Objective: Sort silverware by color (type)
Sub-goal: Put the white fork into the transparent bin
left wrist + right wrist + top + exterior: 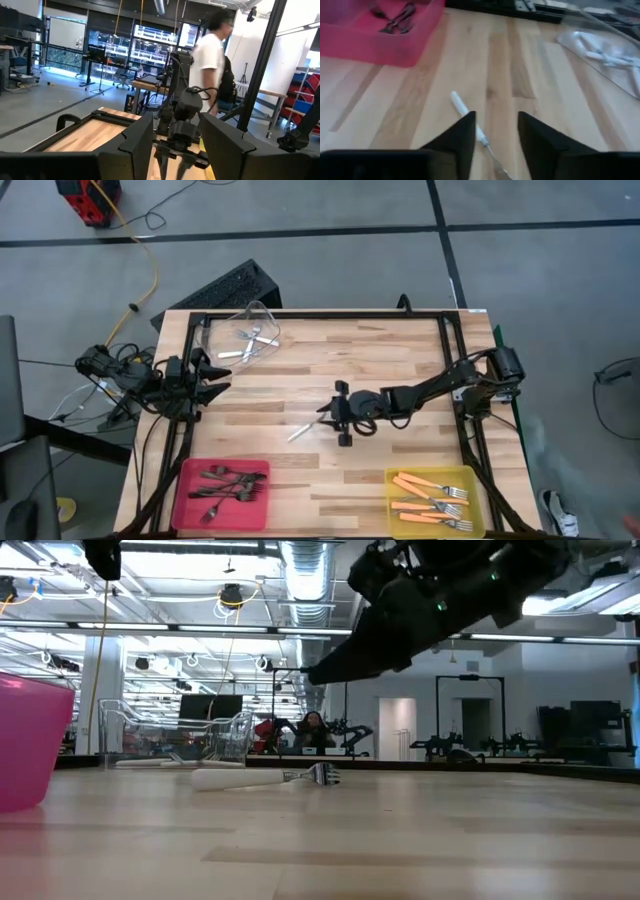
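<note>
**At mid-table: right gripper open over a lone silver fork**

At the table's middle we find the right gripper (338, 415) with its fingers spread apart, gripping nothing. A silver fork (303, 430) lies flat on the wood (400, 360) just beside the fingertips. Outward, near the back edge, a clear bin (262, 315) holds more silver forks (250, 340). At the front edge a pink bin (188, 502) holds dark forks (228, 483) and a yellow bin (475, 498) holds orange-handled forks (430, 502). The left gripper (215, 378) waits at the left edge, fingers spread.
</note>
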Motion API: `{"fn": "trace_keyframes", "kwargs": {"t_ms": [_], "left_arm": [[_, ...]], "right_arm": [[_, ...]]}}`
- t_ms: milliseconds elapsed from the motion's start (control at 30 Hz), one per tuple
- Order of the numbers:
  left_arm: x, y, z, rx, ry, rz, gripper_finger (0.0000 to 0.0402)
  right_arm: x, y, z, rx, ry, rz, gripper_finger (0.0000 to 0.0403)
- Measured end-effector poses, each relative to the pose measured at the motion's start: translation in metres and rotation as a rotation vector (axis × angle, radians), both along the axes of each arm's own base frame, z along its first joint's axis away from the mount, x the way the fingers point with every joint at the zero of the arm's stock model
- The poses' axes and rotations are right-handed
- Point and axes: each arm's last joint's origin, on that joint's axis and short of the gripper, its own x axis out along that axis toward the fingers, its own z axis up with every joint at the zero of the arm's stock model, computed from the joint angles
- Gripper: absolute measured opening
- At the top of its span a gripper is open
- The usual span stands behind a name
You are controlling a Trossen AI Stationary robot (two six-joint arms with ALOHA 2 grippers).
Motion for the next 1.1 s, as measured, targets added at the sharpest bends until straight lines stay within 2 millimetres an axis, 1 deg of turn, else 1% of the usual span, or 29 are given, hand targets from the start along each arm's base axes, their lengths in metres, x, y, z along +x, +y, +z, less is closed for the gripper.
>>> {"fn": "trace_keyframes", "kwargs": {"t_ms": [133, 200, 267, 367, 433, 500, 567, 733, 867, 933, 1100], "left_arm": [[0.000, 0.000, 0.000, 0.003, 0.000, 0.003, 0.0151], [0.000, 0.000, 0.000, 0.008, 0.001, 0.004, 0.0151], [0.000, 0.000, 0.000, 0.008, 0.000, 0.004, 0.0151], [0.000, 0.000, 0.000, 0.008, 0.000, 0.004, 0.0151], [0.000, 0.000, 0.000, 0.008, 0.000, 0.004, 0.0151], [0.000, 0.000, 0.000, 0.008, 0.000, 0.004, 0.0151], [0.000, 0.000, 0.000, 0.011, 0.000, 0.004, 0.0151], [0.000, 0.000, 0.000, 0.011, 0.000, 0.005, 0.0151], [0.000, 0.000, 0.000, 0.012, 0.003, 0.005, 0.0151], [0.000, 0.000, 0.000, 0.013, 0.004, 0.006, 0.0151], [0.000, 0.000, -0.001, 0.028, 0.017, 0.012, 0.0151]], "right_arm": [[0.009, -0.003, 0.011, 0.008, 0.042, 0.019, 0.0218], [0.014, -0.007, 0.014, 0.006, 0.057, 0.004, 0.0238], [0.019, -0.011, 0.016, 0.001, 0.053, 0.013, 0.0248], [0.024, -0.014, 0.018, -0.014, 0.048, 0.092, 0.0248], [0.029, -0.014, 0.014, -0.003, 0.051, 0.127, 0.0245], [0.030, -0.015, 0.002, 0.010, 0.105, 0.149, 0.0242], [0.040, -0.014, -0.005, 0.012, 0.105, 0.159, 0.0241], [0.051, -0.013, -0.031, -0.004, 0.188, 0.172, 0.0240], [0.055, -0.012, -0.042, -0.035, 0.234, 0.195, 0.0240], [0.054, -0.013, -0.048, -0.046, 0.264, 0.203, 0.0240], [0.052, -0.017, -0.052, -0.045, 0.308, 0.195, 0.0238]]}}
